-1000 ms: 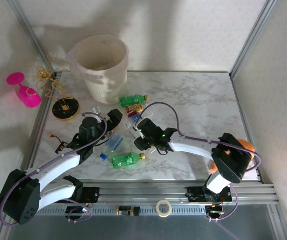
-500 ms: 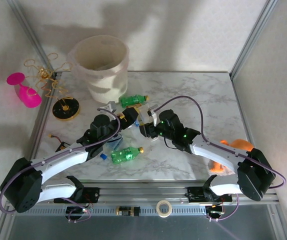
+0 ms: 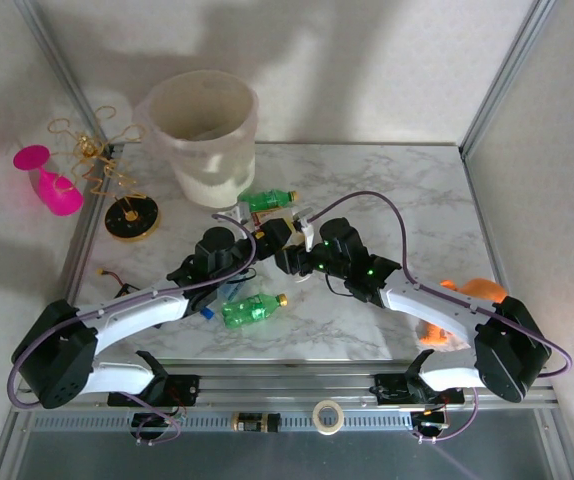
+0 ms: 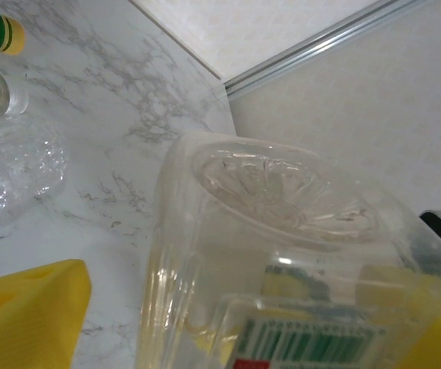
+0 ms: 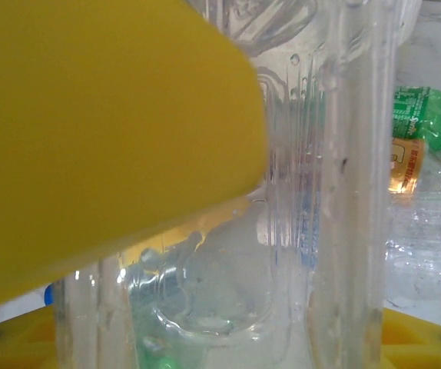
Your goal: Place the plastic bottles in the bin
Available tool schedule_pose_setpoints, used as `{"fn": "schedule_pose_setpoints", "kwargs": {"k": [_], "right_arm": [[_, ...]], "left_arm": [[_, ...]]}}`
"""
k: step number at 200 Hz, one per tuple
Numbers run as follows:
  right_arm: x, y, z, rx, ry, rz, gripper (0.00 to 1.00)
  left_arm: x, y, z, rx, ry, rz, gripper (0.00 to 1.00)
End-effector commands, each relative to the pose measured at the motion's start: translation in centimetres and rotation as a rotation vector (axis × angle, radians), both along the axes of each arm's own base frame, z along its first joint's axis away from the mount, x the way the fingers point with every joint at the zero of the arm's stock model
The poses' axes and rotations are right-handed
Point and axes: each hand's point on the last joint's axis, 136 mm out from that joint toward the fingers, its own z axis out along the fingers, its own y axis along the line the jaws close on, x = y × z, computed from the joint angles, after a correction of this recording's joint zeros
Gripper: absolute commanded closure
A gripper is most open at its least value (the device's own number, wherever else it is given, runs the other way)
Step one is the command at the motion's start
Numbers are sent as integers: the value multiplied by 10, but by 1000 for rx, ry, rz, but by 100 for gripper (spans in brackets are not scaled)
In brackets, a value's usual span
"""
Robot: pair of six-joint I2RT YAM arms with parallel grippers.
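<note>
Marble tabletop [image 3: 407, 190], pale walls behind.

Top view: the bin [image 3: 199, 130] stands upright at 11 o'clock on the table, cream-white, with a liner folded over its rim. Left gripper [image 3: 270, 233] and right gripper [image 3: 289, 258] meet nose to nose near table centre, at 5 o'clock of the bin. One green bottle [image 3: 268, 200] lies on its side at 12 o'clock of them, and a second green bottle [image 3: 251, 309] at 6 o'clock. What sits between the fingers is too small to read from above.

Left wrist view fills that in. A clear bottle [image 4: 274, 192], base toward the lens and barcode label low on its side, sits between the yellow pads [image 4: 28, 307]. The jaws stand wide astride it. The pad at 8 o'clock is off the plastic, with marble showing in the gap.

Right wrist view: a ribbed clear bottle [image 5: 320, 192] is clamped between the right gripper's pads, jaws drawn in on it. Whether both wrist views show one bottle, cannot tell. At 3 o'clock a green-labelled bottle [image 5: 428, 115] and an amber bottle [image 5: 407, 165] lie on the marble.
</note>
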Motion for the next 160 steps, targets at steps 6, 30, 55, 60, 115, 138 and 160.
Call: {"fn": "schedule_pose_setpoints", "kwargs": {"k": [6,30,55,60,115,138,160], "right_arm": [[-4,4,12,49,-22,29,48],[-5,4,9,45,-15,35,47],[-6,4,8,46,-8,39,45],[-6,4,8,47,-8,37,44],[-8,-7,13,61,-21,0,25],[-11,-18,17,83,-33,-28,21],[-14,-28,23,114,-41,-47,16]], "left_arm": [[0,-10,19,-20,-55,-32,23],[2,-10,19,-18,-61,-25,36],[4,-10,20,-18,-67,-19,47],[4,-10,19,-16,-66,-17,49],[21,-2,30,15,-118,52,56],[35,6,45,46,-162,82,57],[49,17,63,59,-206,119,57]]}}
